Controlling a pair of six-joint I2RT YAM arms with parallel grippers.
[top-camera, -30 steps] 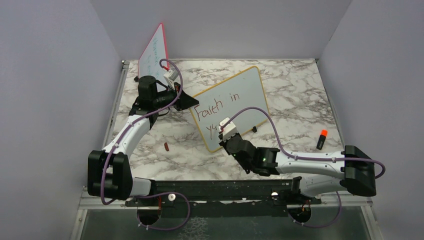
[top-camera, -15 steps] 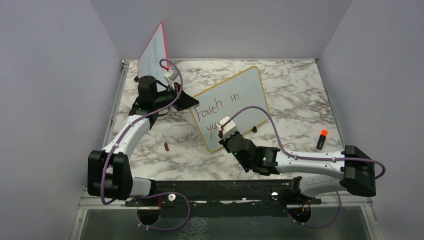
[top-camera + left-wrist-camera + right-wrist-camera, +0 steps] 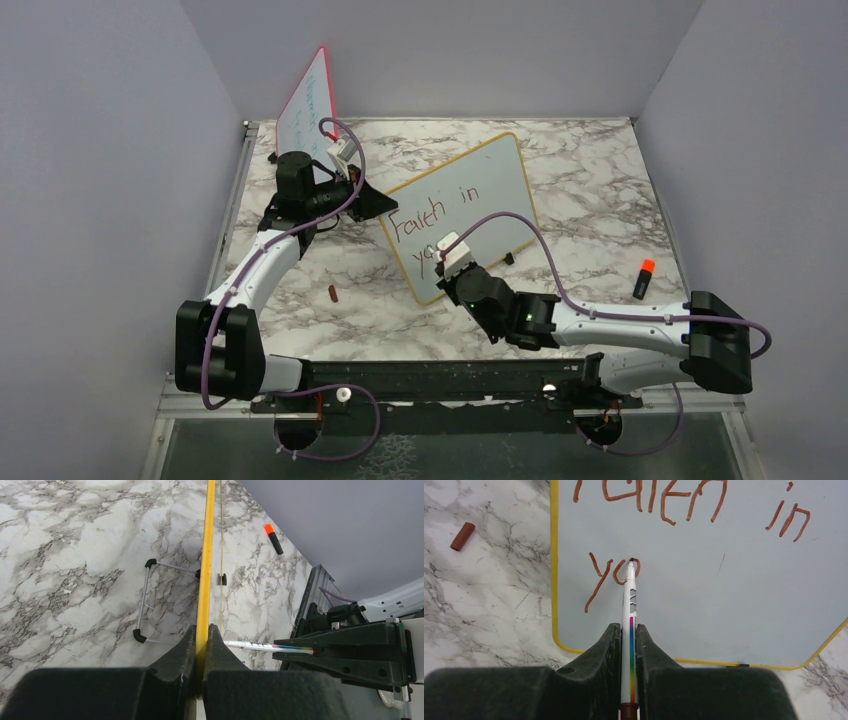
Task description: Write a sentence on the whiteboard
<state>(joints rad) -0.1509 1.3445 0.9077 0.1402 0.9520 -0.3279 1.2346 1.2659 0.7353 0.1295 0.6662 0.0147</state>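
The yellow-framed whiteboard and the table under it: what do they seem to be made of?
The whiteboard: smooth, even pale face, probably a coated sheet. Its yellow frame looks like plastic, with rounded corners. The table: white with grey veins like marble, possibly printed laminate; I cannot tell.

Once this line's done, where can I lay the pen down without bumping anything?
Roomiest: bare marble right of the whiteboard, from the back wall down to the orange-capped marker. Also the near strip between the brown cap and the right tool holding the pen. Crowded: the far-left corner, where the left tool clamps the whiteboard's edge beside the red-framed board.
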